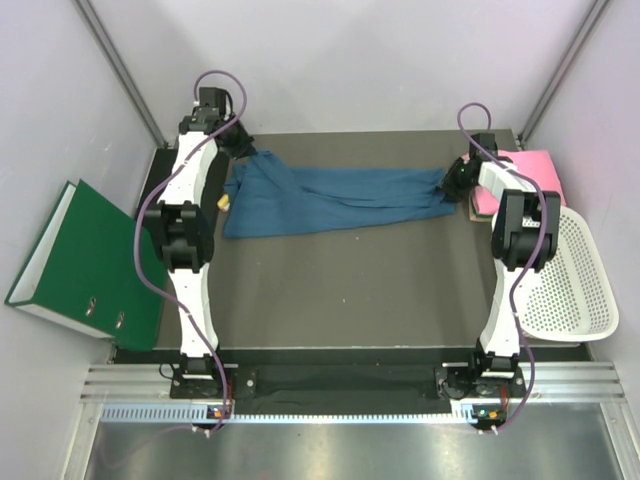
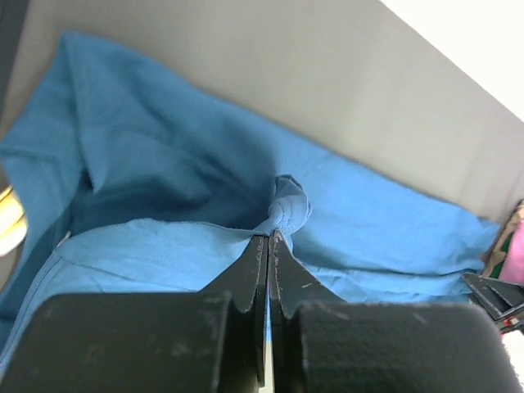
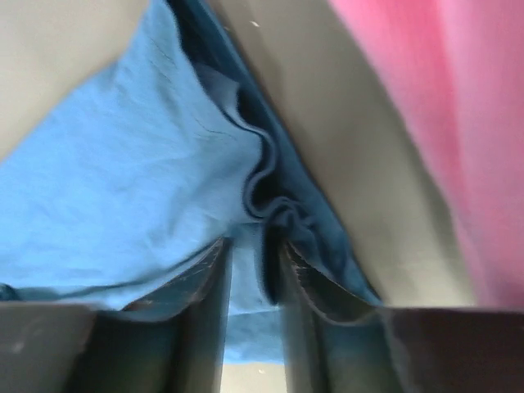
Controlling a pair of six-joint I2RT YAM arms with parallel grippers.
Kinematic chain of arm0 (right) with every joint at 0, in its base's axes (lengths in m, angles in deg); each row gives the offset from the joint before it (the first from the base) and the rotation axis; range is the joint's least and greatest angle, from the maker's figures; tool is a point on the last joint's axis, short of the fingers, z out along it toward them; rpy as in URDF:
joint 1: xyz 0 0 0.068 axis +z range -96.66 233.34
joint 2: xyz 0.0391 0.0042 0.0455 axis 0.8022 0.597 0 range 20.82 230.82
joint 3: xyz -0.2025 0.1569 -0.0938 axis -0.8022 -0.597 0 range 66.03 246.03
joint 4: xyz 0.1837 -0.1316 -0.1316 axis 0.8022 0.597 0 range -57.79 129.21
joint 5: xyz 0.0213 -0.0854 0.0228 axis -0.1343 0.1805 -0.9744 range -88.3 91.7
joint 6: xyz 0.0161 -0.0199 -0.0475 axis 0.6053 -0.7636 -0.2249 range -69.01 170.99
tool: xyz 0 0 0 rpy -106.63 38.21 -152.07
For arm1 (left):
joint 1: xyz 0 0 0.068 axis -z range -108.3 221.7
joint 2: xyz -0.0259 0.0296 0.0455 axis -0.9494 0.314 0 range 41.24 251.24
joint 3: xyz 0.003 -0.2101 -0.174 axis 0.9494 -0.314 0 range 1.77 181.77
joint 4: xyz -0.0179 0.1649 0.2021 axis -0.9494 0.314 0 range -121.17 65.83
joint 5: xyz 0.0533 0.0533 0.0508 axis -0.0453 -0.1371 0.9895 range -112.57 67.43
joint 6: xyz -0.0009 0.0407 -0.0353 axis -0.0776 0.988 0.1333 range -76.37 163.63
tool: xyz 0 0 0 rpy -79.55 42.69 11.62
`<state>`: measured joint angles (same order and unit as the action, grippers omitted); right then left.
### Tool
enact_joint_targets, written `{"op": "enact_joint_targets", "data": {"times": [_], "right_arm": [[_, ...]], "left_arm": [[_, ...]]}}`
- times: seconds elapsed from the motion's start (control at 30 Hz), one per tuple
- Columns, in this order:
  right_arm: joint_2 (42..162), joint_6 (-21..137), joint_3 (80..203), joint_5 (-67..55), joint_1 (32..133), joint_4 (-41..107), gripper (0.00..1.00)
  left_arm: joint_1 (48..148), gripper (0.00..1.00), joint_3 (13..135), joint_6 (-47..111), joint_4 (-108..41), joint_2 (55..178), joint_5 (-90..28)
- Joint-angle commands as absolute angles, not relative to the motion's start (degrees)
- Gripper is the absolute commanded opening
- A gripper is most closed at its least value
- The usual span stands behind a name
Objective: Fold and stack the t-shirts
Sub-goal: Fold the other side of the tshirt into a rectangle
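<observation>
The dark teal-blue t-shirt [image 1: 330, 198] lies stretched in a long band across the far part of the dark mat [image 1: 340, 290]. My left gripper [image 1: 250, 152] is at the shirt's left end, shut on a pinched knot of blue cloth [image 2: 288, 209]. At the right end is my right gripper [image 1: 450, 188]; in its wrist view its jaws [image 3: 255, 246] stand apart, with a loose fold of the blue shirt [image 3: 123, 188] between them. The pink t-shirt [image 1: 525, 175] lies folded just beyond the right gripper, and shows as a pink blur [image 3: 442, 98] in the right wrist view.
A white mesh basket [image 1: 570, 290] hangs off the mat's right edge. A green binder [image 1: 85, 260] leans at the left wall. A small yellow object [image 1: 224, 201] sits by the shirt's left edge. Grey walls close in the back and sides.
</observation>
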<state>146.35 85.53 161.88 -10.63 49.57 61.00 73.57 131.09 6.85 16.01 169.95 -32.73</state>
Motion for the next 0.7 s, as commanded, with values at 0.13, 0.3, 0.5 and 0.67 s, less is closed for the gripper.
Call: {"op": "enact_joint_targets", "data": {"times": [0.13,0.3,0.5,0.67], "right_arm": [[142.73,85.0,159.21,-7.97,49.04,55.42,0.88],[138.16,83.51,156.3,-7.96,49.04,54.27,0.92],[133.5,82.28,152.78,-8.32,49.39,52.51,0.94],[131.57,80.26,152.87,-6.13,50.0,54.35,0.95]], "left_arm": [[72.93,0.0,135.36,5.84,10.14,173.43,-34.88],[72.41,0.0,135.45,4.7,10.4,176.06,-33.39],[72.14,0.99,134.23,6.0,9.62,175.02,-31.81],[72.14,0.99,125.0,8.29,3.47,165.11,-31.27]]}}
